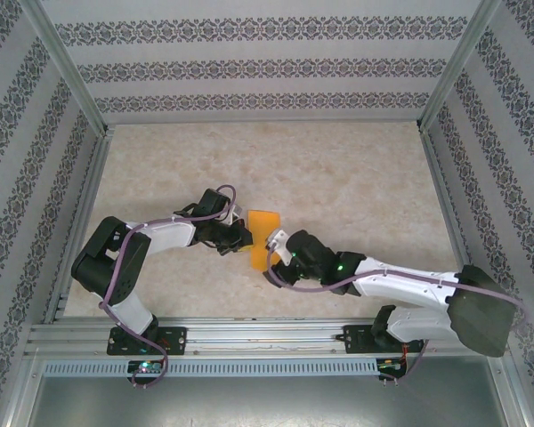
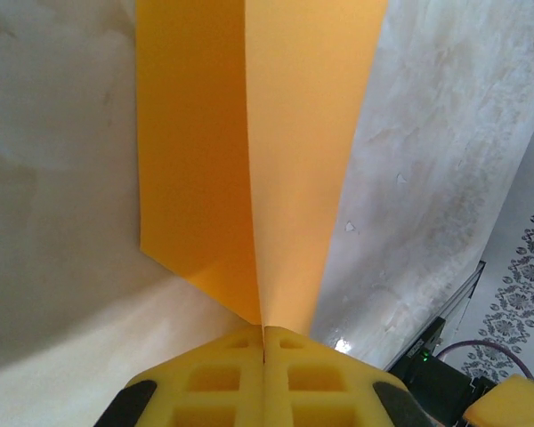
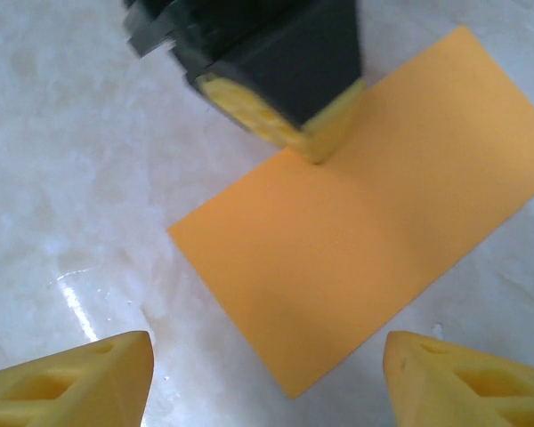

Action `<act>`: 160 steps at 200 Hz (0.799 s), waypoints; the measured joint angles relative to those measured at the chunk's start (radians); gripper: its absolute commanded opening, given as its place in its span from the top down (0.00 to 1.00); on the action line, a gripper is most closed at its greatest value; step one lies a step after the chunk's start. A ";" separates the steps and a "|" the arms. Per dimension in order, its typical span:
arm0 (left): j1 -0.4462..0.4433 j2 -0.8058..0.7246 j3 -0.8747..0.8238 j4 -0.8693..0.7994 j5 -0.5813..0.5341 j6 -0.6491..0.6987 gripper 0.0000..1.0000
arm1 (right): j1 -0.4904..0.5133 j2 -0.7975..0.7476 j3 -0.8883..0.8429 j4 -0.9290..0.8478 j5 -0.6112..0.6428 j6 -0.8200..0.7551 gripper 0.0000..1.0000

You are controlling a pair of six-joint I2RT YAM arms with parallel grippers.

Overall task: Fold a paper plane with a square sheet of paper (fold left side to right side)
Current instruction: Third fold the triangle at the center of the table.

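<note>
Jaws of left gripper (image 3: 316, 147): pressing together, tips touching one long edge of the bright orange paper sheet (image 3: 365, 222), which is showing as a rectangle; they are pinching it. Jaws of right gripper (image 3: 267, 345): standing spread, with the sheet bent along a crease ahead between them, touching neither. Sheet is resting on the pale marbled tabletop (image 1: 356, 178). Count: one sheet, two grippers.

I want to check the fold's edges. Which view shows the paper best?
Right wrist: nearly the whole paper shows, with its edges sharp. Left wrist shows it close up along the crease, cropped at the top. Top external shows it small and distant.
</note>
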 measured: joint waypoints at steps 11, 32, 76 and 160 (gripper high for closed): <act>0.000 0.001 0.002 -0.002 0.001 0.000 1.00 | 0.037 0.029 0.002 0.001 0.042 -0.035 0.25; 0.000 0.004 0.003 -0.006 0.001 0.000 1.00 | 0.093 0.112 0.020 -0.004 0.112 -0.089 0.23; 0.000 0.007 0.011 -0.006 0.001 0.000 1.00 | 0.158 0.277 0.107 0.000 0.226 -0.148 0.20; 0.000 0.020 0.011 -0.017 0.000 0.000 1.00 | 0.163 0.378 0.193 0.040 0.290 -0.157 0.44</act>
